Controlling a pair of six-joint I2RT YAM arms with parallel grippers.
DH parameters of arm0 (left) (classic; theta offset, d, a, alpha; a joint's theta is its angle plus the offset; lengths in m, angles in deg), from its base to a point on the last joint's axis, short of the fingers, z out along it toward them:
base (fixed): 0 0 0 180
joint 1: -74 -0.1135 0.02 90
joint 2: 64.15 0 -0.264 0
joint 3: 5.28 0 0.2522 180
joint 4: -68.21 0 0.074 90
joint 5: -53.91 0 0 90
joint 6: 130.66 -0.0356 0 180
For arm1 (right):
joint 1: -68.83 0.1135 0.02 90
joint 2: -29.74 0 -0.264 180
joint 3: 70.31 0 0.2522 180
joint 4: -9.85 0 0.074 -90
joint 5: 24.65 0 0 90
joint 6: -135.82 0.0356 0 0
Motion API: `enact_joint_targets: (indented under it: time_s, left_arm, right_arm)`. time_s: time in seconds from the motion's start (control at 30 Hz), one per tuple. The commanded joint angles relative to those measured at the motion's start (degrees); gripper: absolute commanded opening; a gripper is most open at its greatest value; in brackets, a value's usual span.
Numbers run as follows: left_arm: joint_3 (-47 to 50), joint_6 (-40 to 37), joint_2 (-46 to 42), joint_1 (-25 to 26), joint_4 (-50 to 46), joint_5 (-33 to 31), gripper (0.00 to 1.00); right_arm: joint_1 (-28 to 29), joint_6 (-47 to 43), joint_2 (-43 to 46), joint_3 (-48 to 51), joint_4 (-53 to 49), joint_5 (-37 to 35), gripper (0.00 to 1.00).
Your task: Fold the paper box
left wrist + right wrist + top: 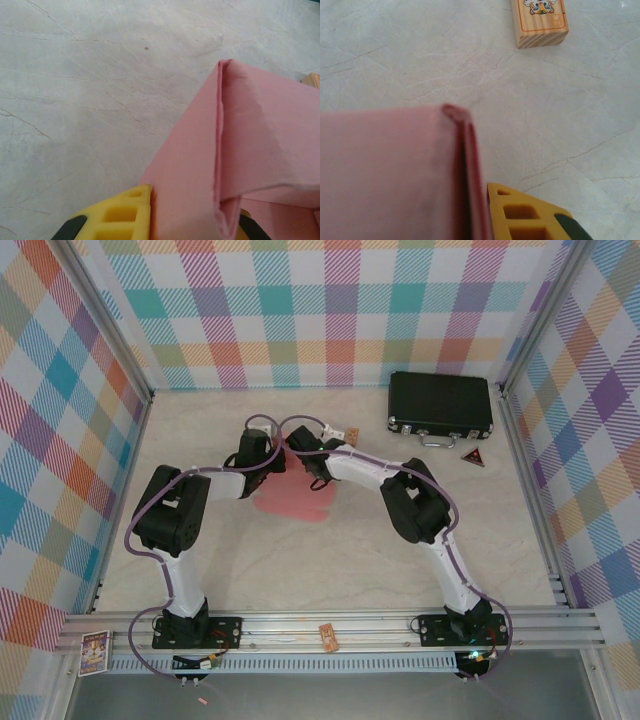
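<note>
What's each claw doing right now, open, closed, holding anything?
Left claw: part open around a folded flap of the pink paper box.
Right claw: part open around the edge of the pink paper box too.

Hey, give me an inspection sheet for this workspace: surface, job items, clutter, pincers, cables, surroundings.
Surface: pale marbled table, no spills seen.
Job's things: pink paper box, partly folded, one wall raised between the arms.
Clutter: black case, red triangle, wooden block, small card on the near rail.
Grippers: left pincer and right pincer both part open around the edge of the paper box.
Cables: purple cables along both arms, no snag seen.
Surroundings: plaid walls, aluminium frame.
</note>
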Motion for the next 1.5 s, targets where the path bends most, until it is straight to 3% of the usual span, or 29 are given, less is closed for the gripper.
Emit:
enact_joint_targets:
  time_s: [0.0, 0.5, 0.83, 1.13, 1.3, 1.47]
  left_arm:
    - [0.2, 1.4, 0.4, 0.3, 1.6, 0.1, 0.14]
    - [0.0, -4.5, -1.3, 0.2, -2.7, 3.4, 0.20]
    - [-1.2, -7.4, -1.3, 0.2, -5.7, 3.7, 0.18]
    - [-1.2, -10.1, -1.7, 0.3, -6.6, 5.2, 0.13]
    - [-2.2, -11.8, -1.6, 0.3, -9.2, 6.3, 0.11]
    - [-2.2, -13.4, -1.8, 0.6, -8.6, 8.1, 0.10]
  right_arm:
    - [0.0, 2.7, -1.2, -1.0, -1.9, 0.0, 0.17]
    - [0.0, -3.1, 9.4, 13.9, 4.3, 3.1, 0.43]
    - [0.0, -9.9, 15.6, 22.5, 10.9, 14.1, 0.61]
    - [0.1, -15.5, 20.2, 30.6, 19.9, 20.3, 0.63]
    - [-0.2, -22.8, 29.4, 38.9, 23.0, 18.6, 0.64]
    - [-4.0, -28.1, 38.2, 45.6, 25.3, 25.7, 0.64]
